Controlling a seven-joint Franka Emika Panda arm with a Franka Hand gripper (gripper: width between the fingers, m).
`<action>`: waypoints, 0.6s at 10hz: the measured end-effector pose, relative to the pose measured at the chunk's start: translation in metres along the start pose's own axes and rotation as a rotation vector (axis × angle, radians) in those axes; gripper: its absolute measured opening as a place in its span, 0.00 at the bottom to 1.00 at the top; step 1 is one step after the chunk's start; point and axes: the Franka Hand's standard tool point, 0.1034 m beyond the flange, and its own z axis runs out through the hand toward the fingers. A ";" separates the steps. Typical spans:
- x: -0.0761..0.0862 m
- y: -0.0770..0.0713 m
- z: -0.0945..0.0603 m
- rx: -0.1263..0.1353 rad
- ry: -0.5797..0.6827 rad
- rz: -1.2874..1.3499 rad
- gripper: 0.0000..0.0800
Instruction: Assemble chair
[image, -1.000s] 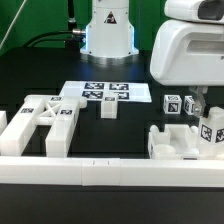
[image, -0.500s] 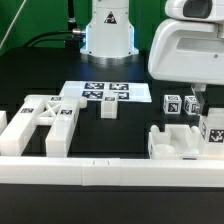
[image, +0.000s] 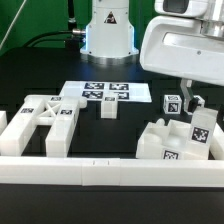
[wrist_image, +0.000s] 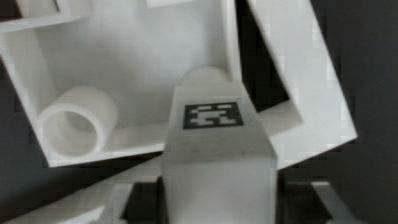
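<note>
We saw the gripper pinching a tagged white post. The post touched the tilted seat slab at the exterior view's right.

Bright even light, soft blur, white glare
</note>
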 end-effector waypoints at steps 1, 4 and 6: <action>0.001 0.001 0.000 0.000 0.001 0.005 0.45; 0.003 -0.001 -0.015 0.018 0.011 -0.082 0.64; 0.000 0.028 -0.039 0.040 0.003 -0.199 0.80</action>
